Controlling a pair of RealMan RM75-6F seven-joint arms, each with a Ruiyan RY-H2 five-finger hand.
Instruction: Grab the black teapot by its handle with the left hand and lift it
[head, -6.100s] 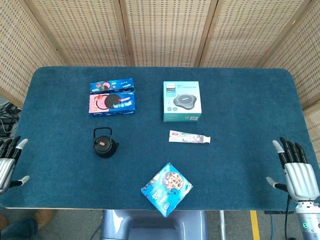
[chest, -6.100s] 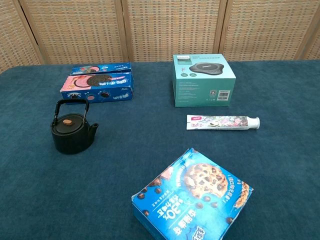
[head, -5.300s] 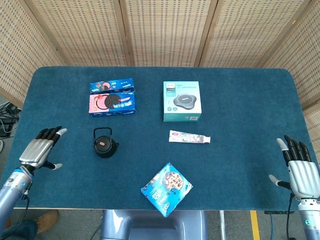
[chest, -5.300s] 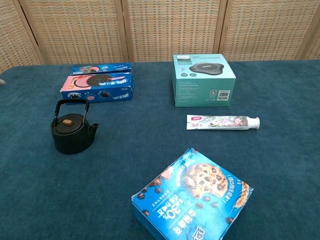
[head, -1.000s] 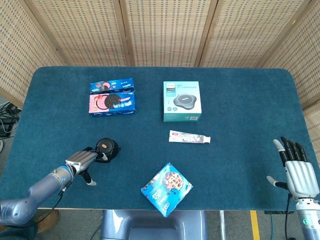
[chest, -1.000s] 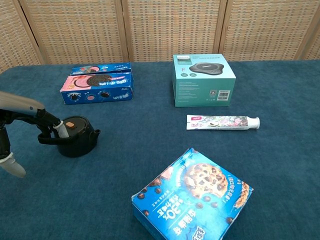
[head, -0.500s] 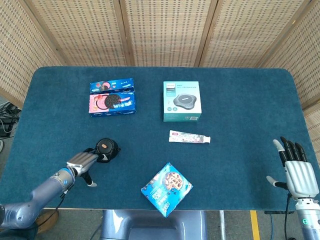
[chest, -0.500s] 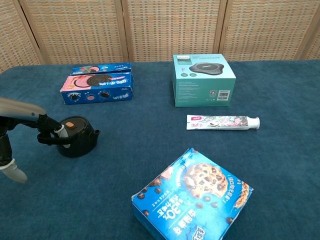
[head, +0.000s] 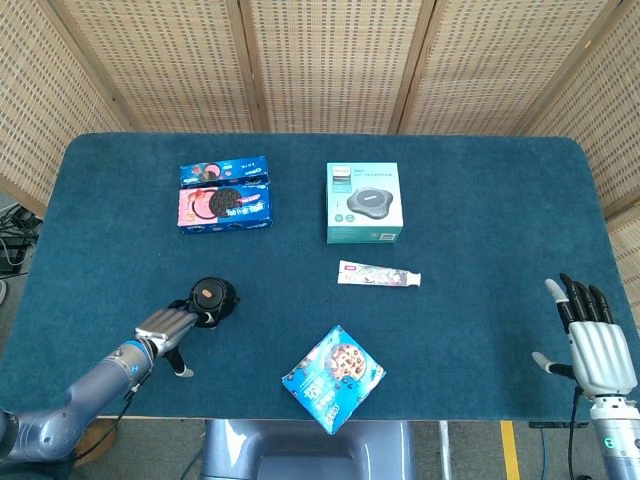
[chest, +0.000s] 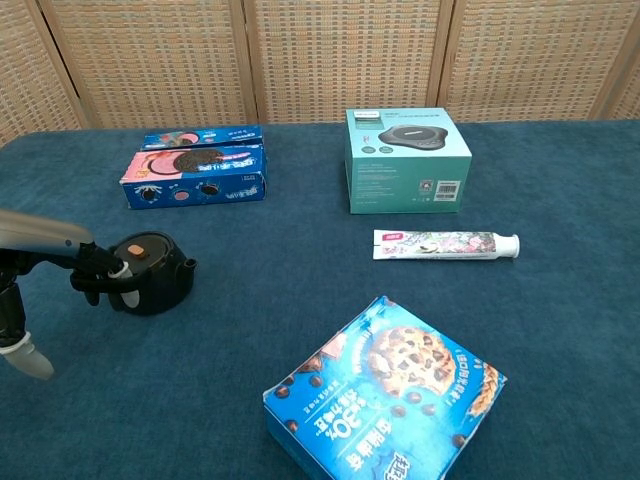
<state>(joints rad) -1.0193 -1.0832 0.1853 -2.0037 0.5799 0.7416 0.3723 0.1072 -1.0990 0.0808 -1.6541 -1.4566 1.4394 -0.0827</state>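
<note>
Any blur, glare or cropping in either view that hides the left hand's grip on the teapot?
Head view: sharp, even light, no glare; the left hand overlaps the black teapot, grip too small to judge. Chest view: the hand is dark against the teapot and cropped at the frame edge.

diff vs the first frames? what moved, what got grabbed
The left hand came in from the table's left edge and put its fingers, still mostly open, through the handle of the black teapot; the handle, upright earlier, now lies folded toward the hand. Whether the teapot has left the cloth is unclear. The right hand and the boxes stayed put.
</note>
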